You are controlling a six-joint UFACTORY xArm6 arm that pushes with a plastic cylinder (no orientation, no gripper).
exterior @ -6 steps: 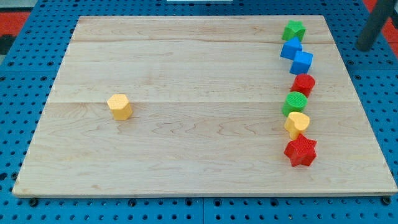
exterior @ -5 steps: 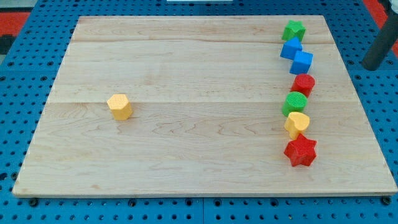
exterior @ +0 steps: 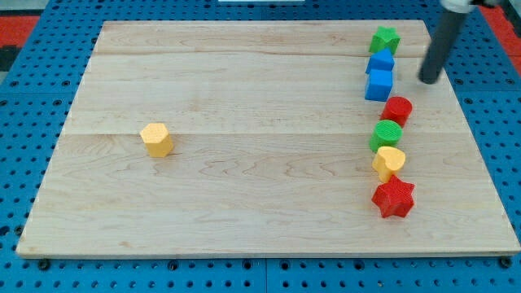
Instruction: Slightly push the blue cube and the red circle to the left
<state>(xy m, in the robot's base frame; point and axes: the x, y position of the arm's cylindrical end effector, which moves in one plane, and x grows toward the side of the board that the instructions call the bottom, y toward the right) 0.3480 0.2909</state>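
The wooden board (exterior: 244, 163) is the biggest thing here, and nearly everything on it stands in one crowded column at its 3 o'clock side. I have no jaws to spread or press, only a rod, and my tip (exterior: 428, 80) sits near the blue cube (exterior: 378, 85), at its 3 o'clock, apart from it. The red circle (exterior: 397, 110) lies at the cube's 5 o'clock, close by.

The main risk, as I judge it, is the crowding. A second blue block (exterior: 380, 63) touches the cube at 12 o'clock, with a green star (exterior: 384, 39) beyond; a push off-centre could drag them along. The green circle (exterior: 387, 134) crowds the red circle at 6 o'clock and might slide too. Too long a stroke would overshoot "slightly". The yellow heart (exterior: 389, 162), red star (exterior: 394, 198) and the far yellow hexagon (exterior: 156, 139) look safe.
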